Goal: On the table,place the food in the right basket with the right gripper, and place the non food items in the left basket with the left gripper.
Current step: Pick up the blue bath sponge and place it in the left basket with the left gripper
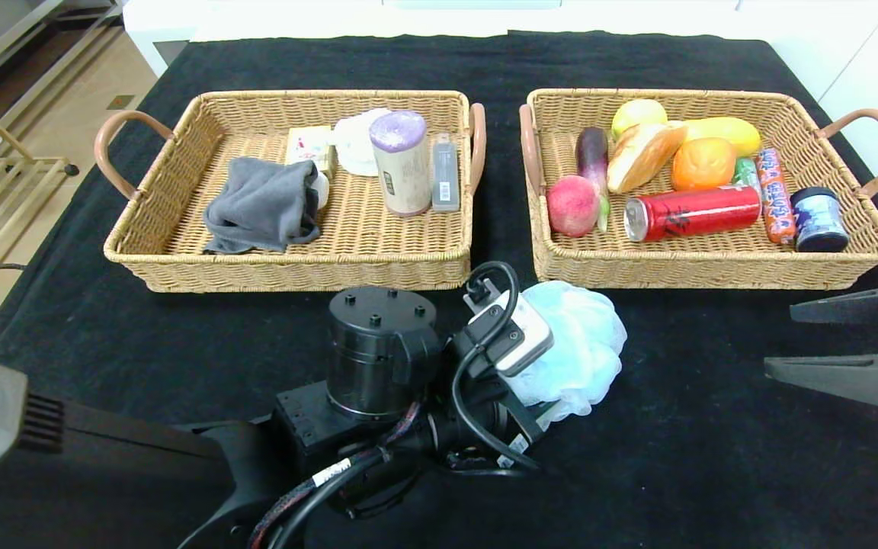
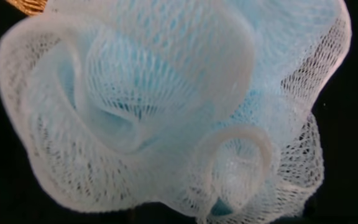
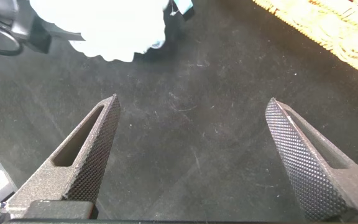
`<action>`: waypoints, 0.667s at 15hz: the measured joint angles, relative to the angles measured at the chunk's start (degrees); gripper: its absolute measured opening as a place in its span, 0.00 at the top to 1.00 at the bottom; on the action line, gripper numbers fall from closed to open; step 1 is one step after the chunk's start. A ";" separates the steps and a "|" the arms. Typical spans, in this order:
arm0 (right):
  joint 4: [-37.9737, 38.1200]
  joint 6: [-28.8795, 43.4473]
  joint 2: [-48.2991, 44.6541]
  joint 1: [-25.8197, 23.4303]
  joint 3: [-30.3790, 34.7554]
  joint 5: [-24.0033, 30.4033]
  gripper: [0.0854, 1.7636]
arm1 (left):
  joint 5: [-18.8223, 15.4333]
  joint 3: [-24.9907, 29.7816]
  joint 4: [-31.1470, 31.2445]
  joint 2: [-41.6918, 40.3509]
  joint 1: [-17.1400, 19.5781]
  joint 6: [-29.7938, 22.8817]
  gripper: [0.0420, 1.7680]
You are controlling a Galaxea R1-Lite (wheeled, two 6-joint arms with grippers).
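Observation:
A light blue mesh bath sponge (image 1: pixel 580 343) is held by my left gripper above the black table just in front of the gap between the two baskets. My left arm's wrist (image 1: pixel 382 351) reaches to it from the near side, and the gripper end is buried in the sponge and hidden. The sponge fills the left wrist view (image 2: pixel 166 106). My right gripper (image 1: pixel 778 339) is open and empty, low over bare cloth at the right edge; the right wrist view shows its wide-apart fingers (image 3: pixel 92 149) and the sponge (image 3: pixel 104 25) farther off.
The left wicker basket (image 1: pixel 294 274) holds a grey cloth (image 1: pixel 264 202), a purple-topped tube (image 1: pixel 401 160) and small packs. The right wicker basket (image 1: pixel 713 276) holds a peach (image 1: pixel 572 204), a red can (image 1: pixel 694 212), bread, fruit and a jar. Black cloth covers the table.

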 joint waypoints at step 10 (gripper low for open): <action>-0.01 -0.01 0.45 0.16 0.16 0.00 0.03 | 2.77 -6.36 22.81 -12.98 -0.01 0.11 0.65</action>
